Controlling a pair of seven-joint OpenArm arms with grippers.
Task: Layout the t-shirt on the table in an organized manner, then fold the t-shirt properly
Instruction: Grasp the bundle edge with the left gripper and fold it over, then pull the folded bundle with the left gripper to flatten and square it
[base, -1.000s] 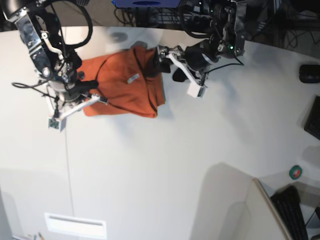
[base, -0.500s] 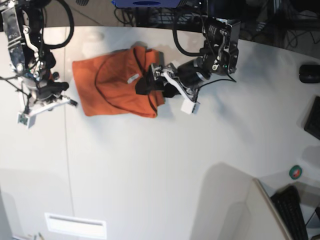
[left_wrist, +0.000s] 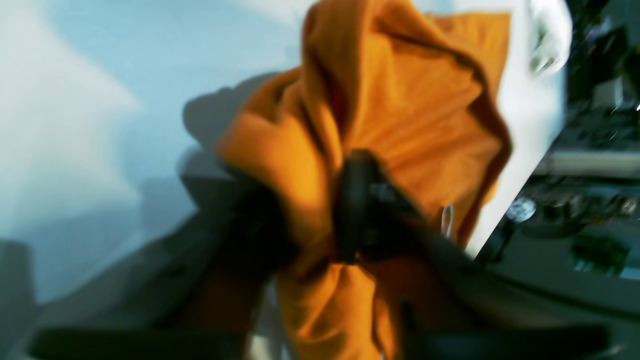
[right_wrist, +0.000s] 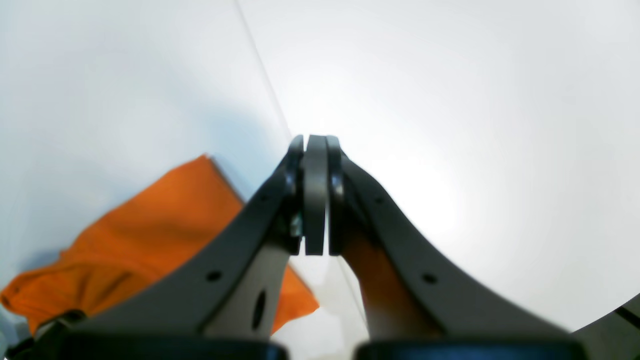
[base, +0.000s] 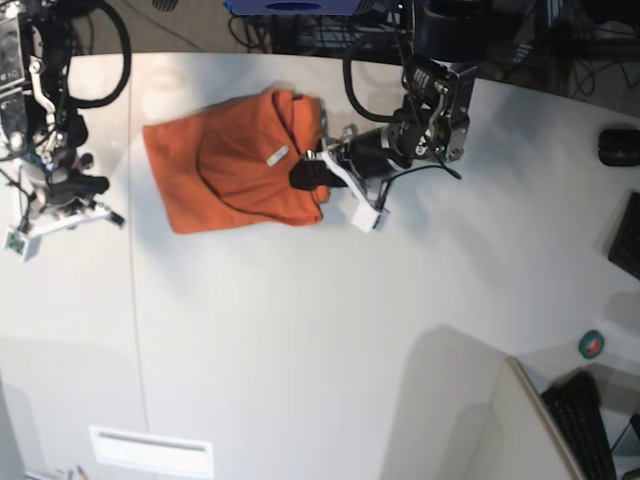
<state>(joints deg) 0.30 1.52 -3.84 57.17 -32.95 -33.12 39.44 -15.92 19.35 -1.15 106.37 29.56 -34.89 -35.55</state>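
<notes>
The orange t-shirt (base: 235, 165) lies crumpled and partly doubled over at the back of the white table (base: 300, 330), its small white tag (base: 277, 156) facing up. My left gripper (base: 305, 176) is at the shirt's right edge. In the left wrist view it (left_wrist: 310, 225) is shut on a bunched fold of the t-shirt (left_wrist: 400, 110), with a dark finger (left_wrist: 355, 200) pressed into the cloth. My right gripper (base: 108, 214) hovers left of the shirt, apart from it. In the right wrist view it (right_wrist: 315, 195) is shut and empty, with the t-shirt (right_wrist: 125, 250) off to the lower left.
A thin seam (base: 132, 300) runs down the table's left side. A black mouse (base: 618, 147), a green tape roll (base: 592, 345) and a keyboard (base: 585, 420) sit at the right. A white slot (base: 150, 450) lies near the front left.
My left gripper has moved onto the shirt's right edge and closed on the cloth. My right arm has drawn away to the left, off the shirt.
</notes>
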